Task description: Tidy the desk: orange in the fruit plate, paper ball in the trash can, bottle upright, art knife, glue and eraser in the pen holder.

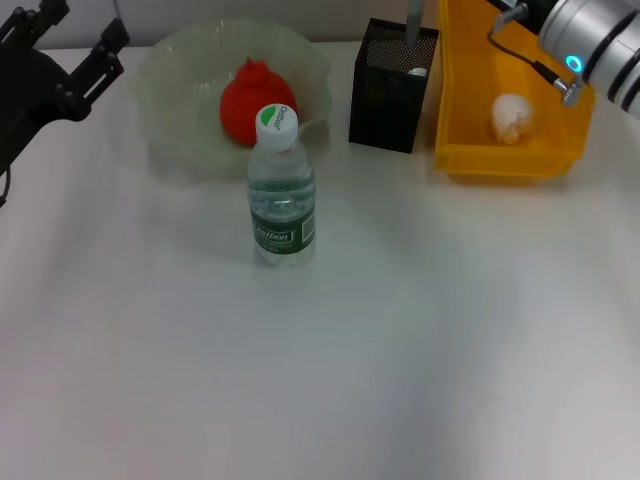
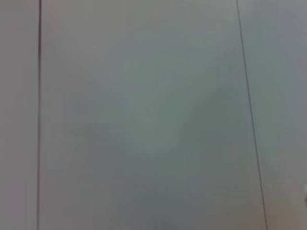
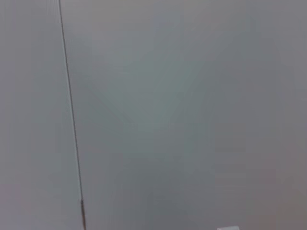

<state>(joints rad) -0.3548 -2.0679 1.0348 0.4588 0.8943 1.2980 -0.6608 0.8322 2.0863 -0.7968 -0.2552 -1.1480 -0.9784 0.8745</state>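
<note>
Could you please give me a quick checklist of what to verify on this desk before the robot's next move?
1. Red round pomegranate in the translucent pale-green scalloped fruit plate: ok.
2. White wrinkly paper ball inside the bright yellow rectangular trash can: ok.
3. Clear plastic bottle with green label standing upright on the white desk: ok.
4. Art knife, glue and eraser in the black wire-mesh pen holder: cannot tell; something sticks out of it, contents unclear.
5. Left pincer raised at the desk's far left, open, holding nothing: ok.
6. Right arm above the trash can, pincer state: cannot tell.
</note>
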